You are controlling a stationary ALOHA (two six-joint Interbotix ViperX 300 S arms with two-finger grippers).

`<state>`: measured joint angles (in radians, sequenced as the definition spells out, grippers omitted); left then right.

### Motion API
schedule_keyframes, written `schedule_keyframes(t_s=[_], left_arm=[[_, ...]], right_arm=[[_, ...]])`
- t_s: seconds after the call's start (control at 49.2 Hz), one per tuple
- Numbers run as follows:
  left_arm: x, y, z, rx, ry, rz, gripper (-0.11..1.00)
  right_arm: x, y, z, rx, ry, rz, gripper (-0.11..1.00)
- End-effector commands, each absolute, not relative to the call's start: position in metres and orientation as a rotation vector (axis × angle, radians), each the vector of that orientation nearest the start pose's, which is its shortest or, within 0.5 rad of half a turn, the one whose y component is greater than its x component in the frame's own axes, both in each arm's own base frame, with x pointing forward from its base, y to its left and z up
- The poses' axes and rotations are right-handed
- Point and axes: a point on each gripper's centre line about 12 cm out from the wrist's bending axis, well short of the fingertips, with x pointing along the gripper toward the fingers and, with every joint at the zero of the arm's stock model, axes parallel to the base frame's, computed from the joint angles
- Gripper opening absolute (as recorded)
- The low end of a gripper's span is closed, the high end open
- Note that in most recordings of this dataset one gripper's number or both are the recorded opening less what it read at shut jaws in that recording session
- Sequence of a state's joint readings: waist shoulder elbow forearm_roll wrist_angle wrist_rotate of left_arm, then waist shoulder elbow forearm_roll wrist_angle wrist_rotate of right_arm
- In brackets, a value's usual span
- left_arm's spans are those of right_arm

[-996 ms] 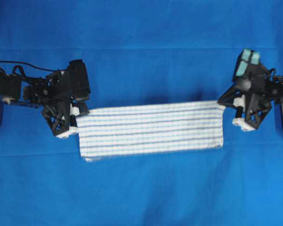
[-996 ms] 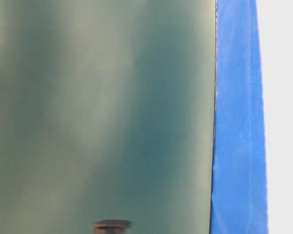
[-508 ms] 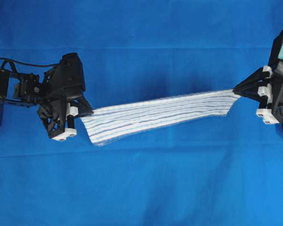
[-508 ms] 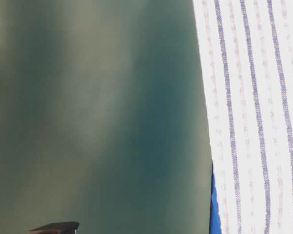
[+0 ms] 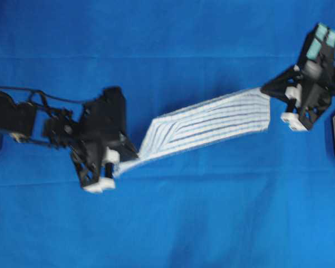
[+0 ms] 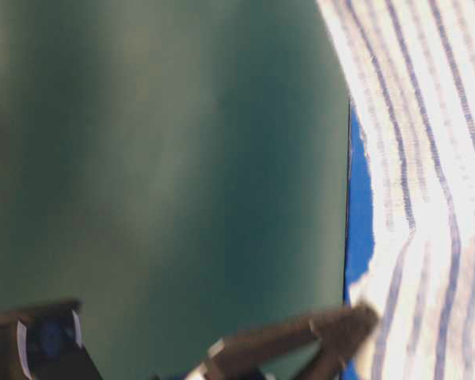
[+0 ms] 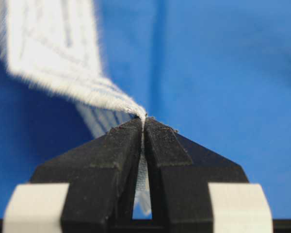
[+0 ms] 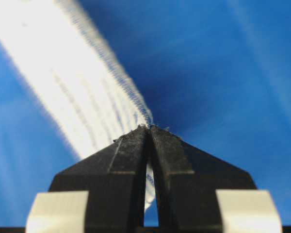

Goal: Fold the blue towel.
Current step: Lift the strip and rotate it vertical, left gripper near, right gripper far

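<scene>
Because each gripper's fingers pinch an end, left gripper (image 5: 118, 165) and right gripper (image 5: 271, 89) suspend the blue-striped white towel (image 5: 206, 124) taut above mid-tabletop (image 5: 167, 33), likely for folding.

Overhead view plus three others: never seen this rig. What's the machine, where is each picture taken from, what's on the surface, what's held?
Two robot arms face each other across a table under a blue cover. The overhead view looks straight down. The table-level view sits low at the table's edge and is mostly blurred. Each wrist view looks along one gripper's fingers. The towel, white with blue stripes, hangs stretched between the arms. The left gripper is shut on one corner, the right gripper on another; both wrist views show cloth pinched between closed jaws.
</scene>
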<state>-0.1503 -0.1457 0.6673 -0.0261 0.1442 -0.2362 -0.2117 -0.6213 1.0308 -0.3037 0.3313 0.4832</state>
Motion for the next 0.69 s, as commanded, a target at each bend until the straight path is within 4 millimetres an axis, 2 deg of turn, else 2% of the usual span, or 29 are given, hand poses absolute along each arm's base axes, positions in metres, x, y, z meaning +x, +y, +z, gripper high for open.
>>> schedule_keyframes(t_s=[0.0, 0.203, 0.325, 0.488, 0.671], left_arm=[[0.38, -0.068, 0.228, -0.201, 0.624, -0.093, 0.01], [0.411, -0.089, 0.24, -0.191, 0.586, -0.137, 0.01], [0.433, -0.098, 0.247, -0.187, 0.548, -0.153, 0.01], [0.467, -0.104, 0.249, -0.189, 0.482, -0.16, 0.01], [0.503, -0.107, 0.249, -0.171, 0.429, -0.161, 0.01]], right_arm=[[0.24, -0.08, 0.221, 0.199, 0.652, -0.412, 0.02], [0.253, -0.125, 0.229, 0.143, 0.634, -0.52, 0.02], [0.26, -0.145, 0.231, 0.124, 0.624, -0.557, 0.02], [0.274, -0.164, 0.233, 0.104, 0.611, -0.572, 0.02], [0.29, -0.175, 0.236, 0.08, 0.601, -0.566, 0.02]])
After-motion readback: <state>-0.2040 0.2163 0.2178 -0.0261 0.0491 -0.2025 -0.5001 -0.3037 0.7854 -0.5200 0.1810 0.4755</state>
